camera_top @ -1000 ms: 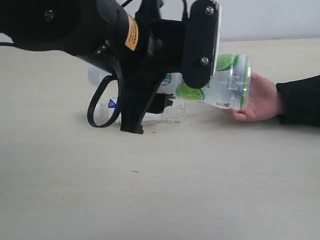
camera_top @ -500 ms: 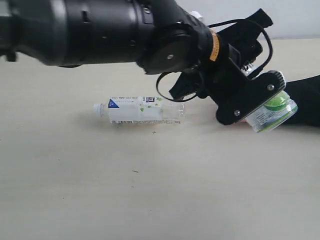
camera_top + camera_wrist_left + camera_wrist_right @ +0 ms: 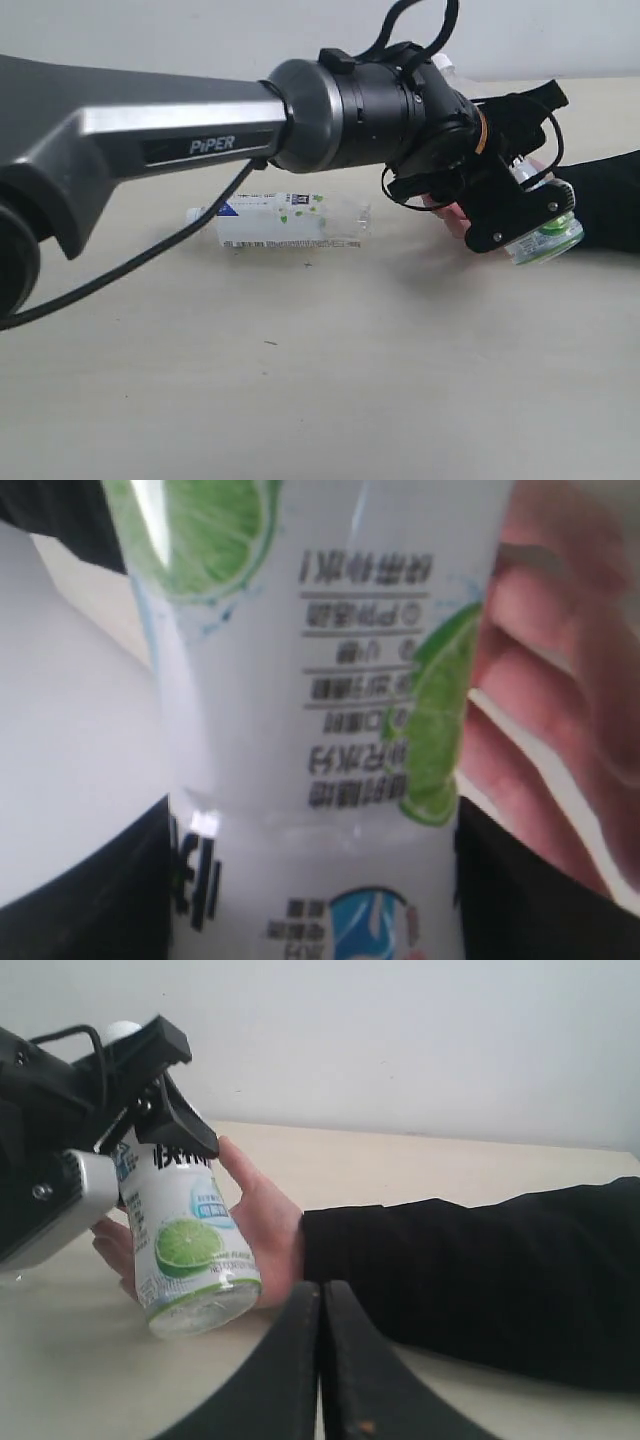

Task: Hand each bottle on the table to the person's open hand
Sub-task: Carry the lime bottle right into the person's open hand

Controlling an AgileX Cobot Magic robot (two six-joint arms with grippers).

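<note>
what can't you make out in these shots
Left wrist view: the lime-labelled bottle, held by the left end effector, fills the frame; cap and base cut off, print blurred.
Exterior view: the person's hand is mostly hidden behind that end effector and bottle.
Right wrist view: the bottle's neck is hidden by the end effector.
Exterior view: print on the slim bottle is too small to read.

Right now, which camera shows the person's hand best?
The right wrist view: the hand shows palm, thumb and black sleeve behind the lime bottle. In the exterior view the robot arm and bottle hide most of it. The left wrist view shows only blurry pink skin beside the label.
</note>
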